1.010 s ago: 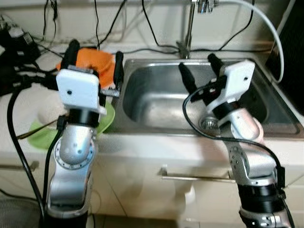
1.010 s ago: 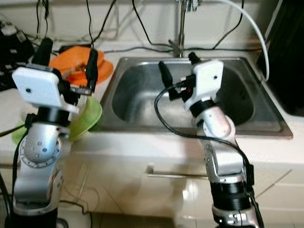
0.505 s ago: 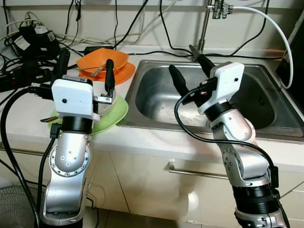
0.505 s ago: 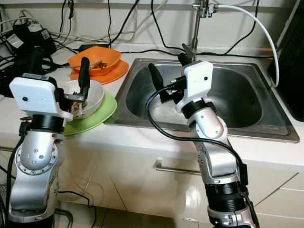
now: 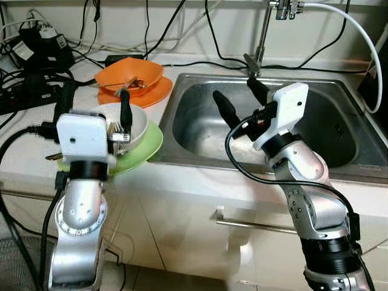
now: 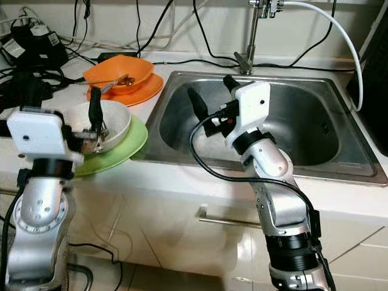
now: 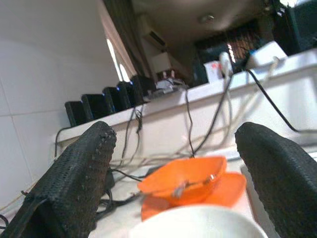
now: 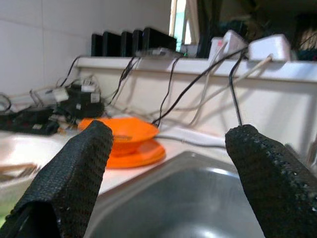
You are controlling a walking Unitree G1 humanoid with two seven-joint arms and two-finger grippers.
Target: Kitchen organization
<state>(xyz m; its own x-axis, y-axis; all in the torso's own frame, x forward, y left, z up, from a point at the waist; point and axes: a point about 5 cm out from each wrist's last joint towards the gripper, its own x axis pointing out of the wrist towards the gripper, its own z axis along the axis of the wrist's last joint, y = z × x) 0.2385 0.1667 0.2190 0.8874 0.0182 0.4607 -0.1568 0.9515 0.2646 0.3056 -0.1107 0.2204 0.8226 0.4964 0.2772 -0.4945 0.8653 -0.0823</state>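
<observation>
Light: my head views are bright, even, indoor.
Glare: soft sheen on sink steel and cabinet front.
Focus: my wrist views are soft; near fingers blurred.
Exposure: window blown out.

Two bowls: orange, white. Two plates: orange, green.

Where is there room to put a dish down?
The sink basin is bare, right of the right gripper. The counter's front strip is free but narrow. Left is crowded: white bowl on green plate, orange bowl, cables.
</observation>
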